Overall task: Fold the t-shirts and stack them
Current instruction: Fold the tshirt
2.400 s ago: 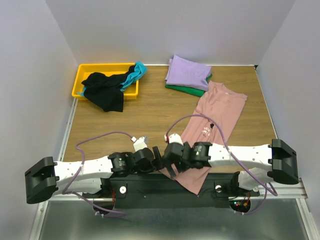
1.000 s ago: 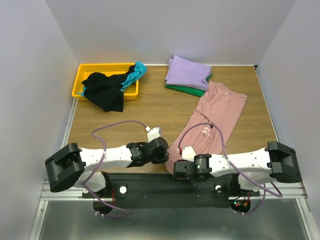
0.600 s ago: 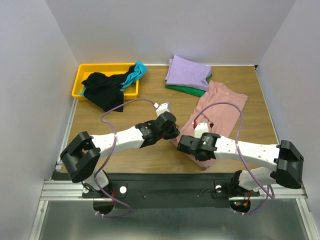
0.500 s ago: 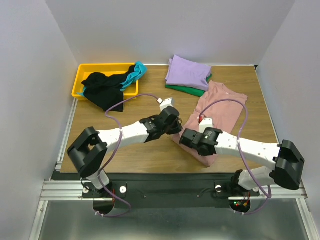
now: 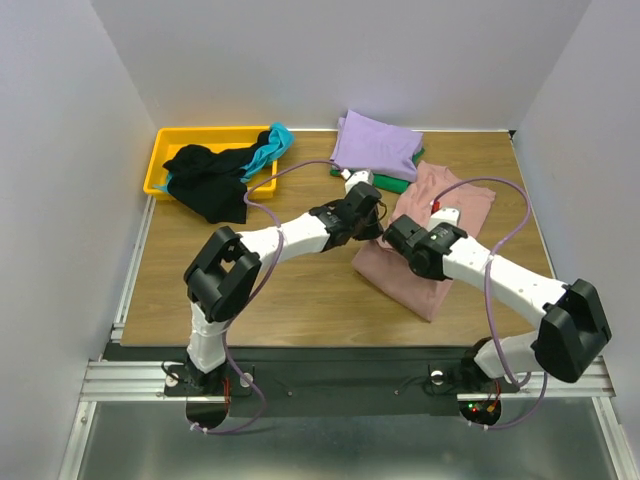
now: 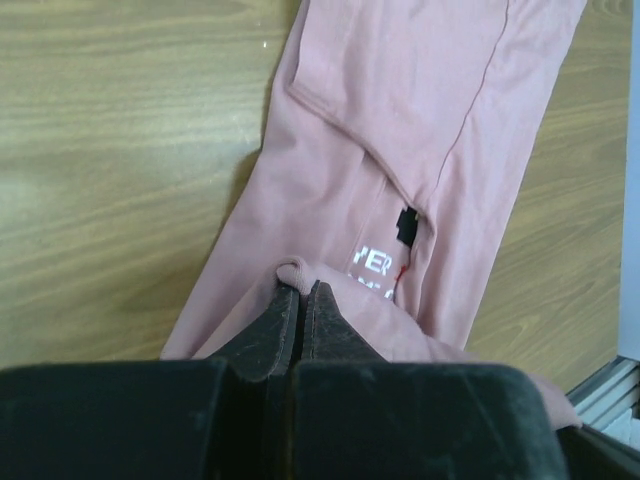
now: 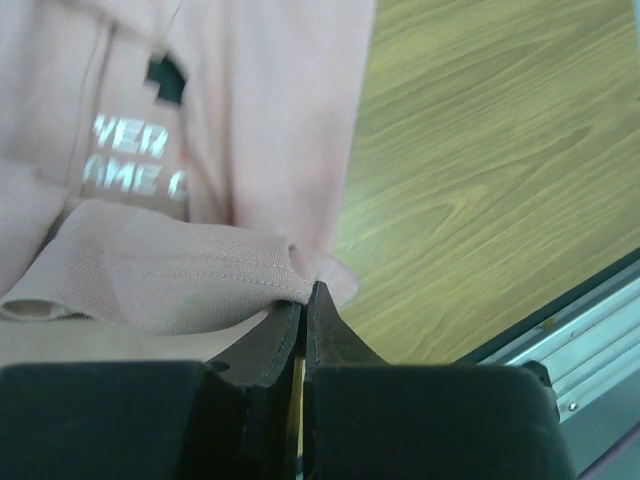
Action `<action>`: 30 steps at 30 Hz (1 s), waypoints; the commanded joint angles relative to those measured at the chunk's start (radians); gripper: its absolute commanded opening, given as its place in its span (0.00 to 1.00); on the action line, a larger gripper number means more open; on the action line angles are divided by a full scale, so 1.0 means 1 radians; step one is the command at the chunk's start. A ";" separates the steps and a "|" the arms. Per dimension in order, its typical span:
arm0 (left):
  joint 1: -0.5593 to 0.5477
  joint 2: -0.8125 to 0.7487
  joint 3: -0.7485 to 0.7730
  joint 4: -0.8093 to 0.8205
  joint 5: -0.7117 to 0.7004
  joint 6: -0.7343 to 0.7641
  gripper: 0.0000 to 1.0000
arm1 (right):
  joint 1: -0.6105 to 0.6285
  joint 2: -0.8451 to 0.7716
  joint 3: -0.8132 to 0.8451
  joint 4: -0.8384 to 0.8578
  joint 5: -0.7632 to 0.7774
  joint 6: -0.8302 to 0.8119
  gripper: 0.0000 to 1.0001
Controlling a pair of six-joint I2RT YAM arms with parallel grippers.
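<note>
**Arms carry pink tee's hem up the table for the fold**

Both arms, low at the near edge of the table (image 5: pixel 270 290) 2.4 seconds ago, now reach toward its middle. They bring the near hem of the pink t-shirt (image 5: pixel 405 285) with them, so the shirt looks shorter than before.

The shirt lies on the right half of the table. Its far end sits just beside the lavender t-shirt (image 5: pixel 375 145), which is folded on top of a green t-shirt (image 5: pixel 397 185). A black t-shirt (image 5: pixel 205 185) and a teal t-shirt (image 5: pixel 275 140) spill out of the yellow bin (image 5: pixel 158 152) at far left.

The left fingers (image 6: pixel 262 340) are pressed together on a small pucker of the hem, which pokes out at their tips. The rest of the shirt spreads flat below and beyond them, its white chest text just past the pinch. The right fingers (image 7: pixel 262 345) are clamped the same way on the stitched edge, with a loose fold draping off to one side.

The cloth looks light, limp and unlikely to slip, and it probably sags between the 2 grips rather than holding a line. The stitched hem, close to each corner, seems the soundest hold because the doubled fabric there keeps the edge taut.
</note>
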 commanded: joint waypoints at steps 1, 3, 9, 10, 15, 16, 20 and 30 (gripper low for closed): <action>0.009 0.044 0.108 0.001 0.011 0.049 0.00 | -0.089 0.035 0.056 0.060 0.094 -0.063 0.00; 0.011 0.090 0.157 0.001 0.041 0.071 0.00 | -0.111 0.044 0.055 0.104 0.079 -0.100 0.00; 0.012 0.191 0.268 -0.010 0.042 0.085 0.00 | -0.193 0.096 0.047 0.186 0.043 -0.180 0.00; 0.014 0.200 0.281 -0.017 0.038 0.083 0.00 | -0.204 0.104 0.044 0.196 0.043 -0.186 0.00; 0.017 0.251 0.350 -0.057 -0.009 0.071 0.00 | -0.275 0.180 0.041 0.252 0.037 -0.212 0.04; 0.018 0.262 0.369 -0.071 -0.011 0.074 0.00 | -0.285 0.194 0.044 0.256 0.052 -0.210 0.05; 0.026 0.285 0.400 -0.085 0.011 0.083 0.43 | -0.315 0.239 0.061 0.276 0.085 -0.195 0.32; 0.027 0.114 0.268 -0.050 0.012 0.135 0.91 | -0.325 0.094 0.064 0.276 0.028 -0.230 0.99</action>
